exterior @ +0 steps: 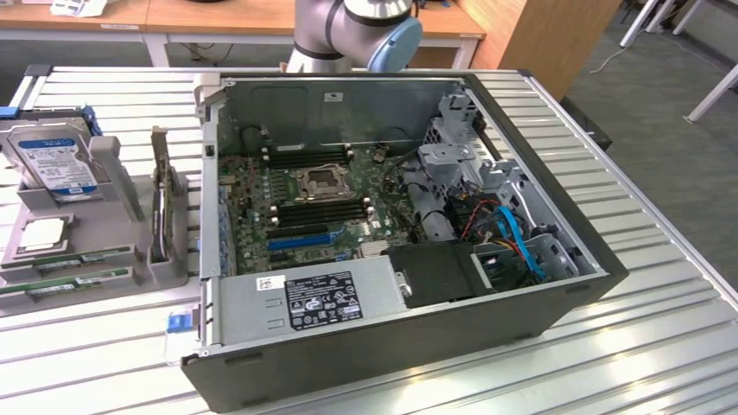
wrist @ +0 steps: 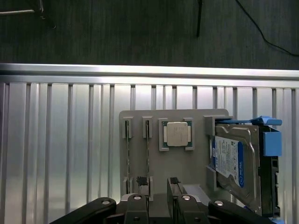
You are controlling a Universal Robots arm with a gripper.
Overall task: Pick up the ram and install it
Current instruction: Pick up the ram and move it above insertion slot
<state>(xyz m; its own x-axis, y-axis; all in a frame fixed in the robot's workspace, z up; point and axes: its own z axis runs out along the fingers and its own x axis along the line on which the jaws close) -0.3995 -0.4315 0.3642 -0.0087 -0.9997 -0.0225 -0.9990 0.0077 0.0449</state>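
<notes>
The exterior view looks down at a slant from some way off, over the open computer case (exterior: 381,363) on the slatted worktop (exterior: 652,363) toward the arm (exterior: 346,30) at the far side. The wrist view faces straight down, closer in, past the gripper (wrist: 158,186) onto the grey holder (wrist: 198,161) and hard drive (wrist: 229,158). Both views share that holder, at the exterior view's left, and the worktop around it.

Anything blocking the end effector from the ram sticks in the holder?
Nothing visible. The open end effector hangs over the grey holder; both ram sticks sit uncovered beside the CPU.
</notes>
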